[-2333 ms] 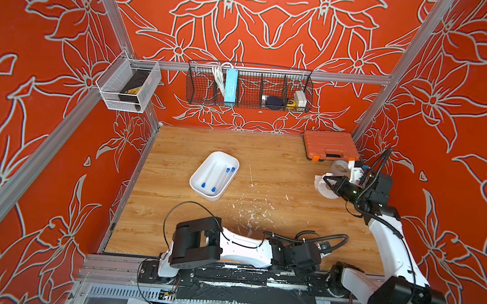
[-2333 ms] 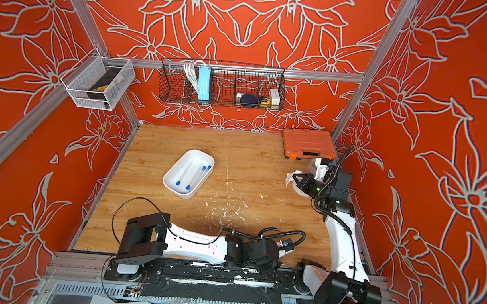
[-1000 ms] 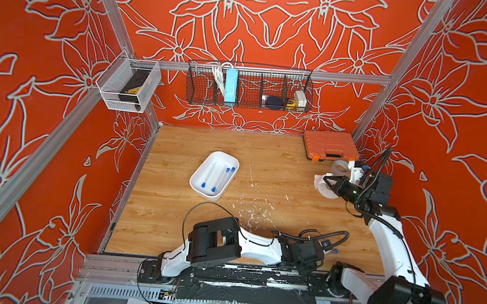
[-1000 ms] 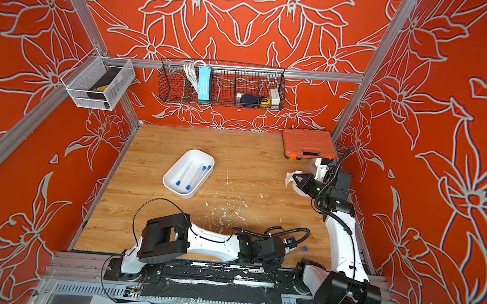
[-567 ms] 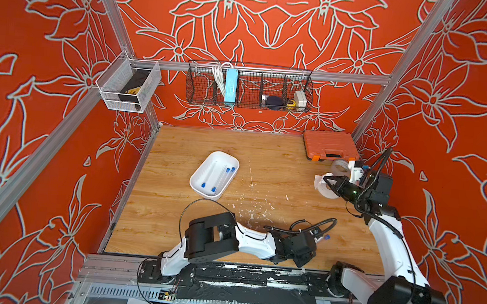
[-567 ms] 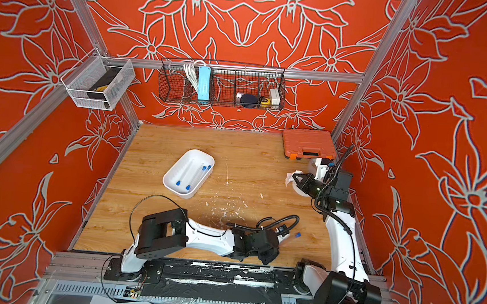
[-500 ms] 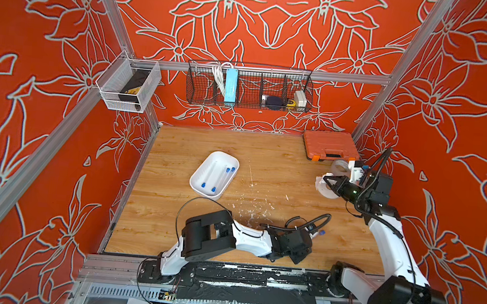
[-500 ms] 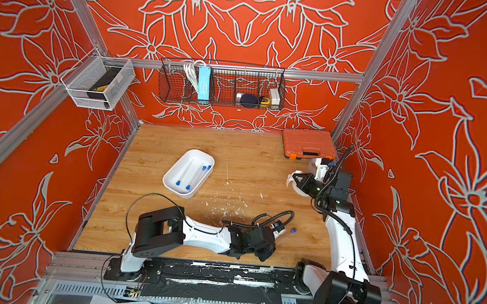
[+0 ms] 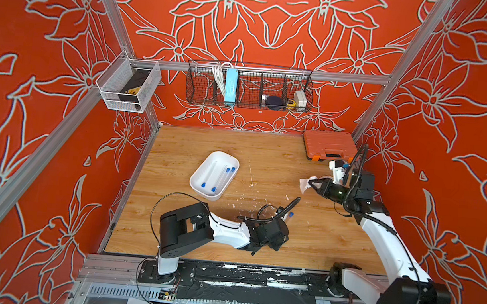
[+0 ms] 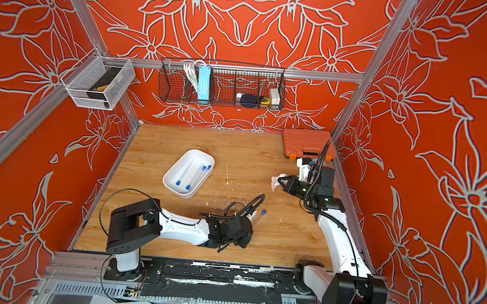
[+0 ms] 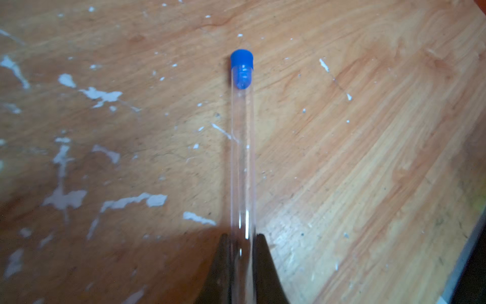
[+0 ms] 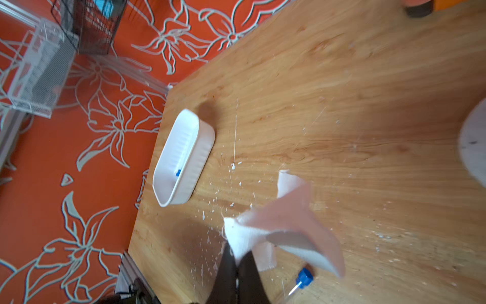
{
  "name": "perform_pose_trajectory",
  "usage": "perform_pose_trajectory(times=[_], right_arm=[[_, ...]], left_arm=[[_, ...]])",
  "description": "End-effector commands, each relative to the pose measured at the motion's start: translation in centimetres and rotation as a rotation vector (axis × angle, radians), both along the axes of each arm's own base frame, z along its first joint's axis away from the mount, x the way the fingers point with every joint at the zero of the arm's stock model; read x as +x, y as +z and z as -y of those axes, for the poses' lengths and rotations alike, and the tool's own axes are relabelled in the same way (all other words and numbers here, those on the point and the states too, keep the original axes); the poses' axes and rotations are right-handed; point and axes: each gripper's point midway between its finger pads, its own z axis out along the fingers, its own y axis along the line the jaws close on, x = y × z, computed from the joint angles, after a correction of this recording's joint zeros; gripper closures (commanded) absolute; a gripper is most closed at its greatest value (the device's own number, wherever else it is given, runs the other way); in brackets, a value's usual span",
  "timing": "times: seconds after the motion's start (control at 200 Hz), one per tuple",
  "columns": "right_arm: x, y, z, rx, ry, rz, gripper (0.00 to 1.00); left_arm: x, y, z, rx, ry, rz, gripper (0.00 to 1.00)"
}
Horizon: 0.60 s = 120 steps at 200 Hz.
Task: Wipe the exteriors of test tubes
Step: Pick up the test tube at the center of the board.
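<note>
Clear test tube [image 11: 242, 158] is sitting clenched in left claw [image 11: 242, 238], length exposed for wiping. Right claw [image 12: 236, 254] is gripping tissue [image 12: 286, 226].

- Tray [image 9: 214, 196] is sitting left of centre on the table [image 9: 265, 160], tubes [image 9: 220, 179] lying in it.
- Case [image 9: 327, 144] is resting in the far right corner.
- The clenched tube [image 9: 290, 215] is showing right of the tray, nearer the front.

White tissue [image 12: 285, 226] in right gripper [image 12: 238, 256]
</note>
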Motion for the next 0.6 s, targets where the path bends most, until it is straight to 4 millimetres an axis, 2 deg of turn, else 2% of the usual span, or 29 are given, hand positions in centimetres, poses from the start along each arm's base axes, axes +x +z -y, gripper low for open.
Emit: perform_pose_trajectory(times=[0.0, 0.13, 0.235, 0.46, 0.596], right_arm=[[-1.1, -2.6, -0.5, -0.060, 0.022, -0.043, 1.00], [-2.6, -4.5, -1.5, -0.107, 0.087, -0.077, 1.00], [-4.0, -5.6, -2.4, -0.113, 0.145, -0.087, 1.00], [-7.3, -6.9, -5.8, -0.093, 0.294, -0.065, 1.00], [-8.3, -7.7, -7.8, -0.080, 0.331, -0.070, 1.00]], left_arm=[[-1.8, -4.4, -5.6, 0.135, 0.047, -0.154, 1.00], [-2.0, -1.9, -5.1, -0.041, 0.019, -0.204, 1.00], [-1.8, 0.2, -4.8, -0.117, -0.004, -0.208, 1.00], [-1.3, 2.6, -5.6, -0.217, 0.026, -0.232, 1.00], [-1.1, 4.9, -6.0, -0.342, 0.032, -0.202, 1.00]])
